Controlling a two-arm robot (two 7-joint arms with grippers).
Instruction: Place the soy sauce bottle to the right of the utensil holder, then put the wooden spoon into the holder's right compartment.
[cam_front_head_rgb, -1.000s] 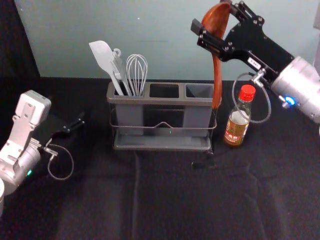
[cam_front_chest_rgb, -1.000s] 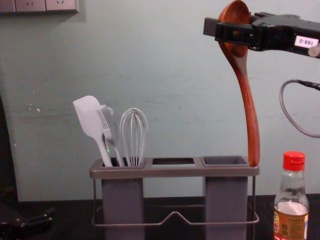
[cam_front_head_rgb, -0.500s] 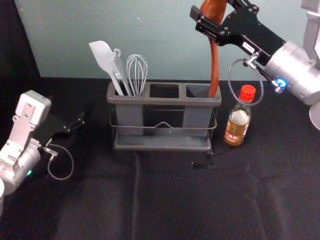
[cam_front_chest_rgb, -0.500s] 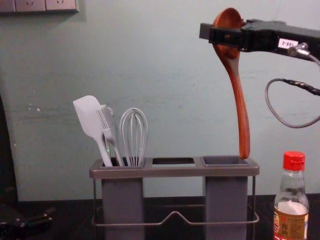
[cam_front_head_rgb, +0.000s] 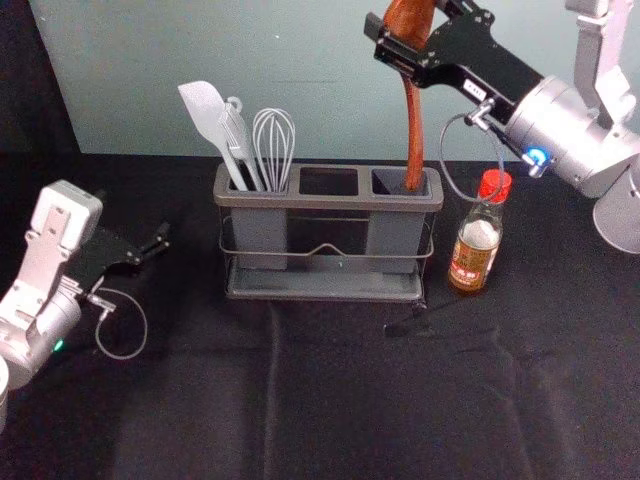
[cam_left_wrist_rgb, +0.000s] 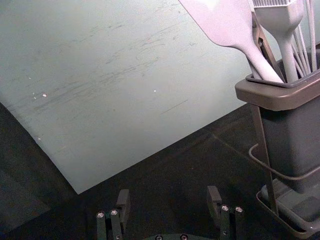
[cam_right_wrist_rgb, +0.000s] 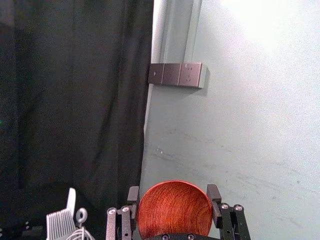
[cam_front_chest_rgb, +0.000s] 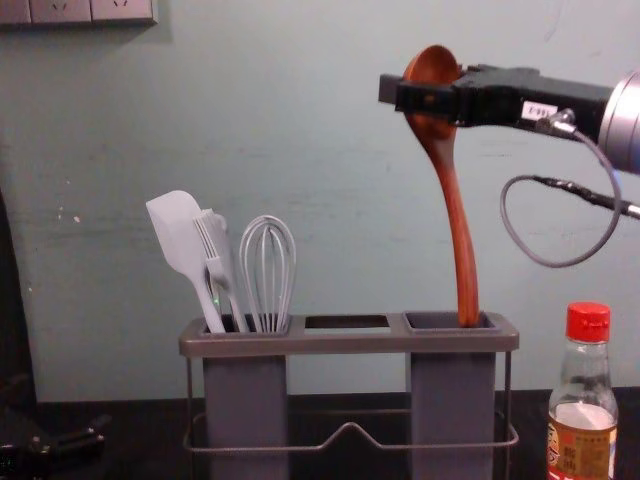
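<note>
- The fingers (cam_right_wrist_rgb: 215, 194) of the right gripper (cam_front_head_rgb: 410, 25) are clenching the spoon (cam_front_chest_rgb: 455, 215) by its bowl, one on either side of the wood.
- The right gripper is hovering high above the right end of the holder (cam_front_head_rgb: 330, 202), its arm reaching in from the table's right side.
- The spoon is hanging bowl up and handle down, leaning a little, its bowl lying farther left than its handle end.
- The handle end is pointing down at the mouth of the right compartment (cam_front_head_rgb: 393, 235), lining up within its rim; how deep it is reaching, I cannot tell.
- The holder is standing upright toward the far edge of the table (cam_front_head_rgb: 300, 400), running roughly along that edge.
- The spatula (cam_front_head_rgb: 203, 108), the brush (cam_front_head_rgb: 238, 140) and the whisk (cam_front_head_rgb: 273, 140) are standing in the left compartment (cam_front_head_rgb: 260, 237), the spatula leaning out leftward.
- The bottle (cam_front_head_rgb: 473, 255) is standing upright on the table, just beside the holder's right end and apart from it, wearing its red cap.
- The left gripper (cam_front_head_rgb: 131, 215) is idling toward the table's left side, left of the holder and apart from it, its fingers (cam_left_wrist_rgb: 123, 200) spreading wide and gripping nothing.
- Beyond the table's far edge, the wall (cam_front_chest_rgb: 330, 120) is rising, bearing a socket panel (cam_right_wrist_rgb: 175, 74).
</note>
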